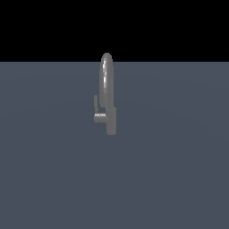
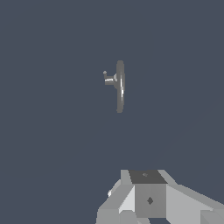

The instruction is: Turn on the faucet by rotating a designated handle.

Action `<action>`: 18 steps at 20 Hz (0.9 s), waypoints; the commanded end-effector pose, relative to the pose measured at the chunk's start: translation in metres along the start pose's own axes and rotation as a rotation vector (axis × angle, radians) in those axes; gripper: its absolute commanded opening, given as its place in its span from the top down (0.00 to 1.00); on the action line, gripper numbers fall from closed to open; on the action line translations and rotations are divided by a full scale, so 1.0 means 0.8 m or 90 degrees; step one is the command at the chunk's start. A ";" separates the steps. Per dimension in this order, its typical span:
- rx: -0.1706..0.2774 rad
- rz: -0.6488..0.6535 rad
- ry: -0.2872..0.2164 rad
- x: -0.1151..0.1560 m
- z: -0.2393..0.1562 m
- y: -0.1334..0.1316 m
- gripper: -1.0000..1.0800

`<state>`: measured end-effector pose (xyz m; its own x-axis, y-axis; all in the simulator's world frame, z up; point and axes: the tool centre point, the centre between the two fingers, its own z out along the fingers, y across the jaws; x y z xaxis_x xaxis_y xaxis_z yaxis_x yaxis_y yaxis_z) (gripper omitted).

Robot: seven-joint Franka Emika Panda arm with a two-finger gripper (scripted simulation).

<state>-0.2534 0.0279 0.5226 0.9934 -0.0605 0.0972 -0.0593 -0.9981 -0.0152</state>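
Jaws: the wrist view shows blocky grey gripper [image 2: 148, 199] parts at the bottom centre of the frame. The fingertips cannot be clearly made out, so it cannot be told whether the jaws are spread or pressed together. Nothing is seen held.

Gripper in the exterior view: not in frame. No part of the arm appears there.

Faucet position: the faucet [image 1: 107, 96] stands alone at the centre of the exterior view on a flat grey-blue floor [image 1: 179, 179]. In the wrist view the faucet [image 2: 120, 86] sits above centre, seen from overhead, well apart from the fingers.

Handle position: the handle [image 1: 95, 103] is a thin blade rising from a stubby horizontal cylinder that projects from the body toward the exterior view's left. In the wrist view the handle [image 2: 108, 79] shows as a short stub left of the spout arc.

Handle axis: the blade stands roughly upright in the exterior view, and its carrying cylinder lies horizontal, at right angles to the plane of the arched spout.

Governing relation: in the wrist frame the handle lies up and slightly left of the fingers, with bare floor between. Judged from this, the approach has yet to close on the faucet.

Next move requirement: the gripper must likely descend on the handle side, clear of the tall spout, to bear on the blade.

Risk: contact with the spout instead of the blade.
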 end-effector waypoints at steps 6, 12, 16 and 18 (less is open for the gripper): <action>-0.024 0.097 0.081 0.000 -0.045 -0.029 1.00; -0.052 0.189 0.157 0.003 -0.077 -0.067 1.00; -0.073 0.247 0.203 0.009 -0.089 -0.096 1.00; -0.084 0.275 0.224 0.013 -0.091 -0.112 1.00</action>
<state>-0.2474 0.1066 0.5954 0.8111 -0.4154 0.4117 -0.4551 -0.8904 -0.0018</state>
